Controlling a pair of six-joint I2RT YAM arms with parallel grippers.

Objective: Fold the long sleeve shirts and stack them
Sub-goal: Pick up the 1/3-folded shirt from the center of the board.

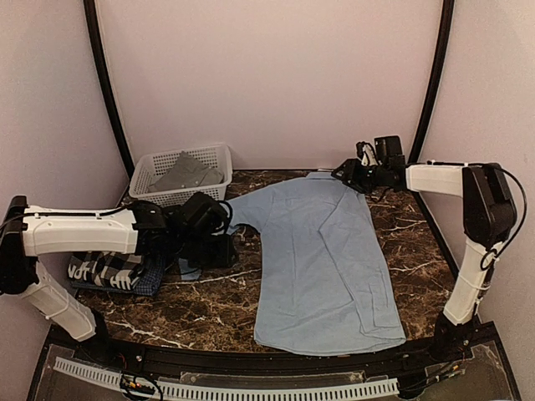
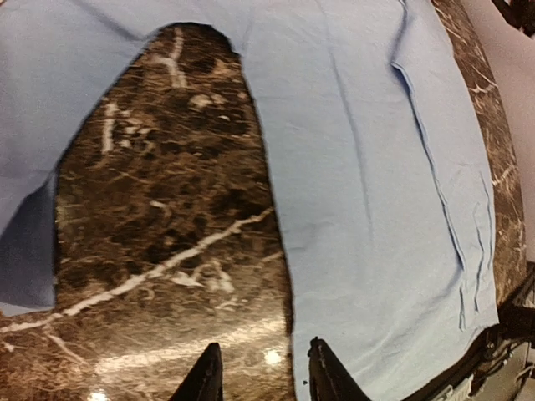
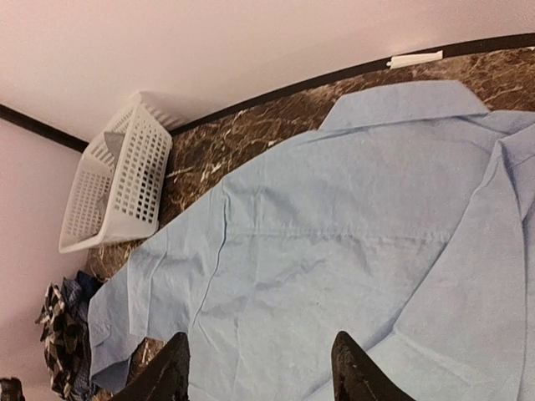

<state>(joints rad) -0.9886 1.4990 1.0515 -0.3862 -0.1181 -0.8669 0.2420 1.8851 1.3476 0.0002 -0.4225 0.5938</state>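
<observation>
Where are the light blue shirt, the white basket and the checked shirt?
light blue shirt (image 1: 326, 267), top view, mid body
white basket (image 1: 146, 175), top view, left wall
checked shirt (image 1: 102, 270), top view, folded top

So we've got a dark brown marble-look table (image 1: 209, 305) with white veins, and the light blue shirt (image 1: 326, 267) lies spread flat across its middle and right side, collar toward the back wall, one sleeve reaching left. In the back left corner a white lattice basket (image 1: 144, 174) sits on it. At the left edge, a black shirt with white lettering is piled together with a dark blue checked shirt (image 1: 152, 282)
</observation>
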